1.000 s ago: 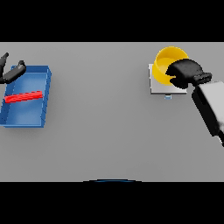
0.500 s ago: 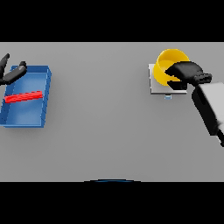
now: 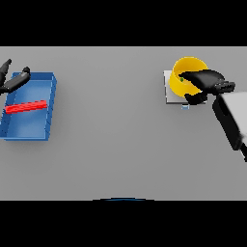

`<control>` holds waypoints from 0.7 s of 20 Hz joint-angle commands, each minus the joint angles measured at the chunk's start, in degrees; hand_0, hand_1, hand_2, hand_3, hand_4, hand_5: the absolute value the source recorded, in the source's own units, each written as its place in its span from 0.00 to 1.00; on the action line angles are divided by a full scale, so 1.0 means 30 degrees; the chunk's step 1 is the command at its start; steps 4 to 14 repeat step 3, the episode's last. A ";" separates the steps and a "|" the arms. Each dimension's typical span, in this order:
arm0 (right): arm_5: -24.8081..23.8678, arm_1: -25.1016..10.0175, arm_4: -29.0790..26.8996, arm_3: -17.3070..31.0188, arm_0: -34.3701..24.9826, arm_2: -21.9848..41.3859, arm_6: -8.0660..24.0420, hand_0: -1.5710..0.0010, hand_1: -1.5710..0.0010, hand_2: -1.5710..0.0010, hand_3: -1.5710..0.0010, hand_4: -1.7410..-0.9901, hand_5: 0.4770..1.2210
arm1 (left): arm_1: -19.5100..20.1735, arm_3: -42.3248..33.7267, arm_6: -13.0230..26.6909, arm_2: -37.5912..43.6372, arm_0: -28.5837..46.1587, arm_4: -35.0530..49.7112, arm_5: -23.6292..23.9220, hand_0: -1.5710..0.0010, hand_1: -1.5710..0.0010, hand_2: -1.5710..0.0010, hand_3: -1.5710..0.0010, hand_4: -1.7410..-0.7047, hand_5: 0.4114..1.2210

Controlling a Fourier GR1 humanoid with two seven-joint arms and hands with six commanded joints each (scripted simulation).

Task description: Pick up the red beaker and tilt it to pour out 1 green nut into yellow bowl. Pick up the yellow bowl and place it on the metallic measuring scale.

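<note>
1. The right hand covers the 3 to 5 o'clock rim of the yellow bowl; a green speck shows inside, too small to identify.
2. The measuring scale is mostly hidden under the bowl, with only its pale left and lower edges visible.
3. Right hand: fingers and thumb spread apart at the bowl's rim, letting go of it, the forearm entering from 4 o'clock.
4. Left hand: cut off at the left edge, fingers extended and released, above the blue tray at its 11 o'clock corner.
5. A red bar lies in the tray.
6. The grey table is open between tray and scale.
</note>
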 commanded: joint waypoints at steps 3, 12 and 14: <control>0.0288 -0.0091 -0.0101 0.0006 -0.0063 -0.0066 0.0036 0.96 0.96 0.97 0.97 0.47 0.41 | 0.0107 -0.0461 -0.0038 -0.0008 0.0255 0.0054 0.0001 1.00 1.00 1.00 1.00 0.88 0.43; 0.0288 -0.0091 -0.0101 0.0006 -0.0063 -0.0066 0.0036 0.96 0.96 0.97 0.97 0.47 0.41 | 0.0107 -0.0461 -0.0038 -0.0008 0.0255 0.0054 0.0001 1.00 1.00 1.00 1.00 0.88 0.43; 0.0288 -0.0091 -0.0101 0.0006 -0.0063 -0.0066 0.0036 0.96 0.96 0.97 0.97 0.47 0.41 | 0.0107 -0.0461 -0.0038 -0.0008 0.0255 0.0054 0.0001 1.00 1.00 1.00 1.00 0.88 0.43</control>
